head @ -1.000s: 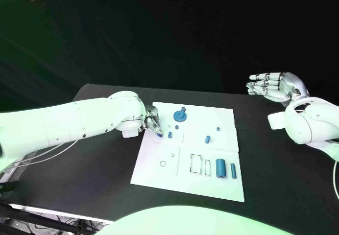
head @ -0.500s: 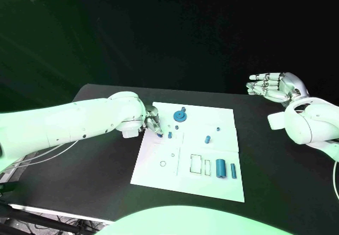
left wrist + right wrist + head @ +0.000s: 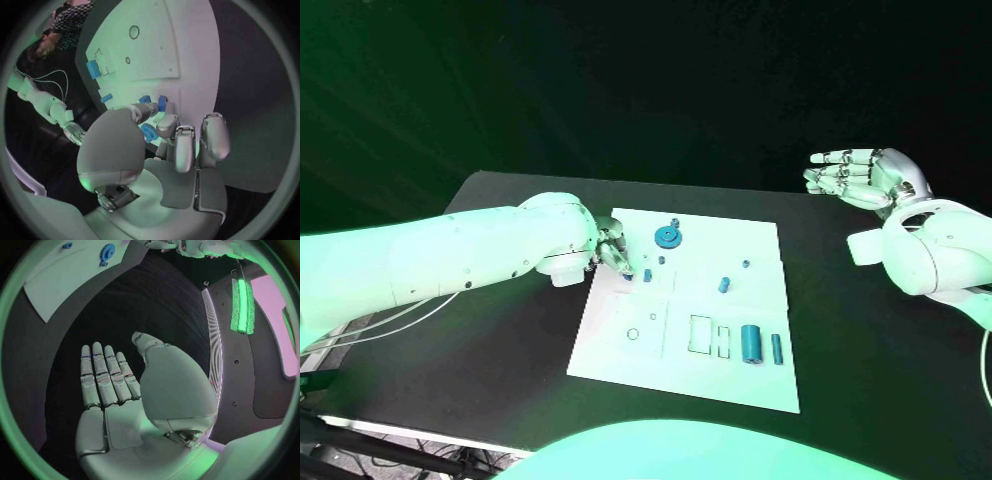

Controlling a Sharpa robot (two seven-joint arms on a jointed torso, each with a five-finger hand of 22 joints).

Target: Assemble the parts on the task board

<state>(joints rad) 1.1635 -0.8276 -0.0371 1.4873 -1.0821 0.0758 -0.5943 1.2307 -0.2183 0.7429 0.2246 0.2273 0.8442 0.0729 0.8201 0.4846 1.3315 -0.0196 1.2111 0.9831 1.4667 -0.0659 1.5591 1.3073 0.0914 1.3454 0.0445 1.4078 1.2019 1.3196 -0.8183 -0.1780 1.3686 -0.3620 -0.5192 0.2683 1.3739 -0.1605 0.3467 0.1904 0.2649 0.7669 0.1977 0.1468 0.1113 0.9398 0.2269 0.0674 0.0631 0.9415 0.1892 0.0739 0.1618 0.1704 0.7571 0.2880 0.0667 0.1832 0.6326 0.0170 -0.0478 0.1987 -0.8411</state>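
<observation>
Now you see the task board lying in the middle of the black table, a white plate with small blue parts on it. The left hand is low over the board's left edge, near its far corner. In the left wrist view its fingers reach down toward the board, and a small blue part shows between the thumb and the fingers. You cannot tell from the pictures whether the hand really pinches this part or only covers it, so its state stays unclear.

Just beside the left hand, on the far part of the board, stands the round blue gear. A little nearer to the robot, in the middle of the board, are a short blue peg and a very small blue piece. At the near right part of the board lie the thick blue cylinder and, just beside it, the thin blue rod. To their left you see rectangle outlines and a small ring mark.

The right hand is raised well apart from the board, beyond the table's far right corner. Its fingers are stretched and close together, the palm free, and it holds nothing.
</observation>
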